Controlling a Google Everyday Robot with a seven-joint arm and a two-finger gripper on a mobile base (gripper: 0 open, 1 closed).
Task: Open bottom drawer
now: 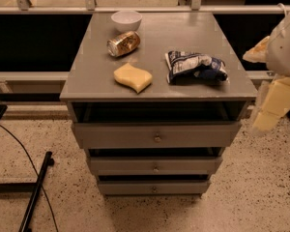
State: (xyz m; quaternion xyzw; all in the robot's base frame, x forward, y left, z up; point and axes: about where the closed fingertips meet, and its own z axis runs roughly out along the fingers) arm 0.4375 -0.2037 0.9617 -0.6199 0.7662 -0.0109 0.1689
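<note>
The grey cabinet (87, 93) stands in the middle of the camera view with three drawer fronts stacked below its top. The bottom drawer (135, 187) is the lowest and slimmest front, just above the floor, with a small round knob (153, 189) at its centre. It sits about flush under the middle drawer (121, 166). The top drawer (111, 135) is the tallest front. My gripper (271, 105), cream-coloured under a white arm part, hangs at the right edge of the view. It is beside the cabinet's right front corner, higher than the cabinet top, well above and right of the bottom knob, touching nothing.
On the cabinet top lie a white bowl (126, 19), a tipped can (123, 43), a yellow sponge (132, 77) and a blue-white snack bag (195, 66). A black stand leg and cable (35, 192) lie on the speckled floor at the left. A rail runs behind the cabinet.
</note>
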